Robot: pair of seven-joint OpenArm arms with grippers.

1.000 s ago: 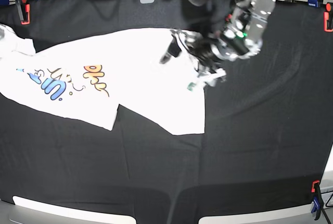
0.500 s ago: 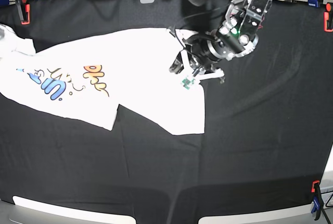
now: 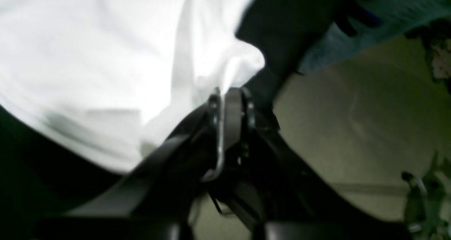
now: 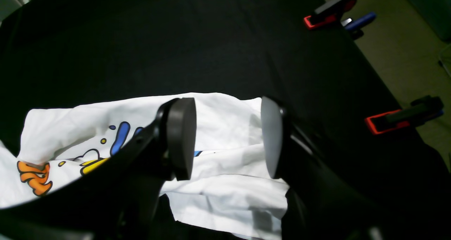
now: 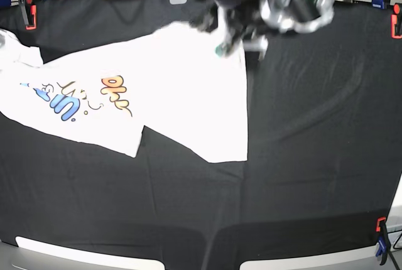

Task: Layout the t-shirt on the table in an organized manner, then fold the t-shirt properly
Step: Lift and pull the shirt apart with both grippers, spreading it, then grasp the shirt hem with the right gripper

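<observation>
Since half a second ago, the left hand [image 5: 233, 39] has risen and swung toward the far edge of the bench [image 5: 314, 157], dragging the upper right corner of the t-shirt [image 5: 182, 88] with it; that corner now sits higher in the base view than before. In the left wrist view the hand [image 3: 227, 92] has its jaws pressed together on a pinch of white fabric, and the t-shirt [image 3: 105, 56] hangs away from them in a stretched, blurred sheet. A small greenish tag [image 5: 220, 49] shows just beside the grip in the base view.

Most of the garment lies flat on the black cloth of the bench, left of centre, with the orange lettering [image 5: 116, 91] and the blue lettering [image 5: 59, 103] facing up. Its lower hem runs in a notched line toward the middle of the bench.

At the shirt's left end, the right hand [image 4: 227, 137] hovers over the t-shirt [image 4: 218, 176] with its round pads [image 4: 181, 137] spread apart, holding nothing. Orange, yellow and blue print is visible under it. Red clamps [image 4: 401, 118] sit on the bench [image 4: 211, 39] edge well apart from the shirt.
</observation>
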